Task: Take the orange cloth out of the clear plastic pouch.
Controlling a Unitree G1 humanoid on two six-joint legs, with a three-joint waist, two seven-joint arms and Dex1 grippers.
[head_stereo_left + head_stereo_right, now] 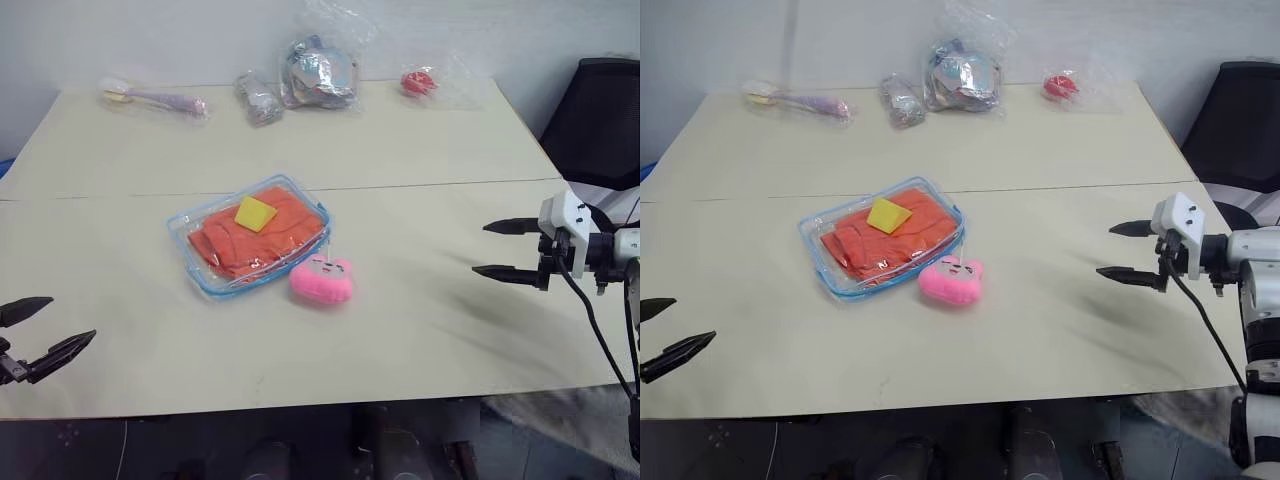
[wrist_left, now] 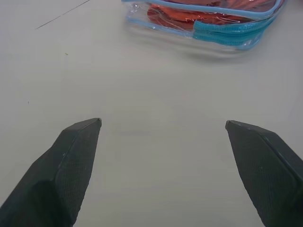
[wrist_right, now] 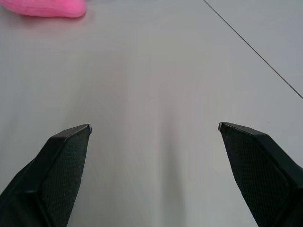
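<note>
Nearest the camera, the left gripper (image 1: 45, 328) hangs at the near left edge of the surface (image 1: 420, 150), its two black fingers spread wide and holding nothing, well apart from the clear plastic pouch (image 1: 249, 235). That pouch lies flat near the middle of the surface, its long axis running on a diagonal from its near-left corner to its far-right corner, with the light blue zip edge around its rim. Inside it the orange cloth (image 1: 270, 240) lies rumpled and fills most of the pouch along the same diagonal. A small yellow square piece (image 1: 255, 212) shows over the far part of the cloth; whether it sits inside or on top of the pouch cannot be told. Just beside the pouch's near-right corner rests a pink plush toy (image 1: 321, 280). Well to the right of the pouch, the right gripper (image 1: 508, 248) hovers over the bare surface, pointing toward the pouch, its fingers also wide and empty. Far behind the pouch, along the back edge of the surface, lie several crinkled clear bags (image 1: 318, 70) with small items.
</note>
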